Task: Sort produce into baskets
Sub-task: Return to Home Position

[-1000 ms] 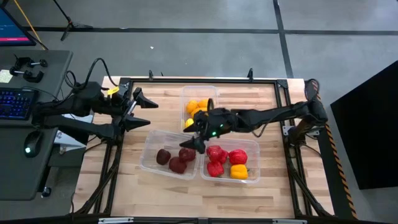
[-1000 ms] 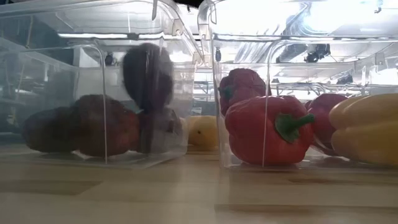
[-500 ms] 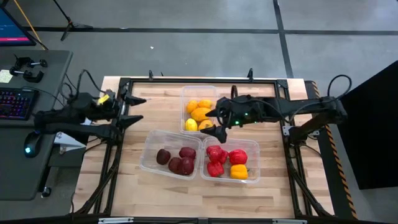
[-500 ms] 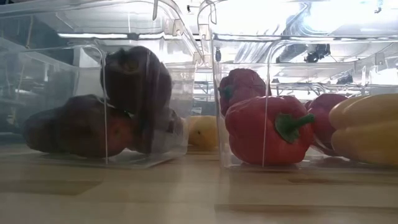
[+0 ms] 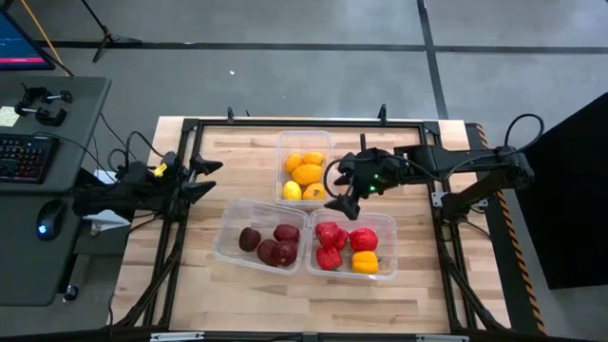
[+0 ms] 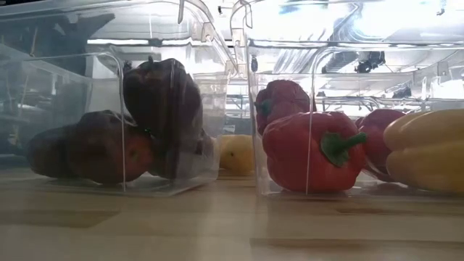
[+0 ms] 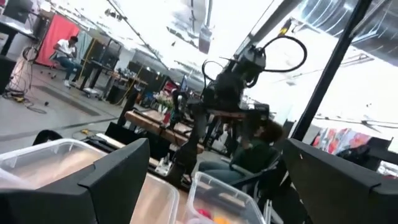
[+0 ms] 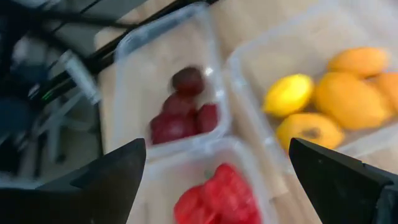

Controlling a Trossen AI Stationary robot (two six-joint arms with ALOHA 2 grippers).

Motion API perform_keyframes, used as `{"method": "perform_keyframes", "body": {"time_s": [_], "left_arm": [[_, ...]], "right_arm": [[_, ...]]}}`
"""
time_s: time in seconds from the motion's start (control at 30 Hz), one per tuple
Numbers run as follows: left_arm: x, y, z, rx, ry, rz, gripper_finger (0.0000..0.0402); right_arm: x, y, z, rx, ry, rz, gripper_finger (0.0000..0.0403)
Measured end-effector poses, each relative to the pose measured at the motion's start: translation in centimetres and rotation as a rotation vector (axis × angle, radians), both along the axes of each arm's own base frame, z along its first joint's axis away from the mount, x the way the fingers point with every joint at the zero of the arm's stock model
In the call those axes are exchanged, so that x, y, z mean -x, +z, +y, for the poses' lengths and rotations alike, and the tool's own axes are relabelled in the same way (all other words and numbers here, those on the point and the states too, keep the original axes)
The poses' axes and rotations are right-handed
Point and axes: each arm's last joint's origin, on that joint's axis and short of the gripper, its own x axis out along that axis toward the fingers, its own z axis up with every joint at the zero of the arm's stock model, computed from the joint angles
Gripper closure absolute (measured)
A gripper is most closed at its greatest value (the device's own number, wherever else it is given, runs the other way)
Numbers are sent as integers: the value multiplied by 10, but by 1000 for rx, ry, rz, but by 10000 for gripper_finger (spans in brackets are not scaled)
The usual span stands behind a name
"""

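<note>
Maroon and dark, four round fruits (image 5: 271, 252) lie bunched in the left tub (image 5: 229, 224) of the pair nearer the low camera. In the low view one of them sits on top of the others, against the clear wall (image 6: 161, 101). Just beside it, the right tub (image 5: 388, 232) holds red bell peppers (image 5: 363, 239) and one yellow-orange pepper (image 5: 365, 263). The low view shows a red one pressed to the front wall, its green stem facing outward. The third tub (image 5: 305, 142) stands behind these two and carries a lemon (image 5: 292, 190) and several orange citrus (image 5: 306, 174). All three tubs rest on the pale wooden surface (image 5: 242, 157). The right tool (image 5: 340, 184) hangs above the surface at the citrus tub's right-hand wall, just behind the pepper tub, with its fingers (image 8: 106, 177) set wide apart and nothing between them. Its wrist camera looks down past them onto all three tubs. The left tool (image 5: 203, 177) sits at the surface's left edge, well apart from the produce, and its fingers (image 7: 115, 180) are likewise spread and bare. Beyond that edge stands a grey desk (image 5: 71, 104) with a keyboard (image 5: 21, 158) (a mouse lies below it in the high view). Far off in the left wrist view, a seated person (image 7: 64, 50) shows in the room.
</note>
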Motion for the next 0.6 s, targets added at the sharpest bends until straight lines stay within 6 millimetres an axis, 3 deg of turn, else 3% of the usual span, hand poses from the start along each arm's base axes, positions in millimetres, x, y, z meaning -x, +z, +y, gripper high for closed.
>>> {"method": "perform_keyframes", "body": {"time_s": [0.13, 0.33, 0.6], "left_arm": [[-4, -8, 0, 18, 13, 23, 46], [-12, -31, 0, 93, -10, 74, 46], [-18, -48, 1, 125, 2, 72, 46]], "right_arm": [[2, -2, 3, -49, 98, 33, 18], [20, 8, 1, -62, 48, 42, 18], [77, 44, 12, 32, -70, -94, 18]]}}
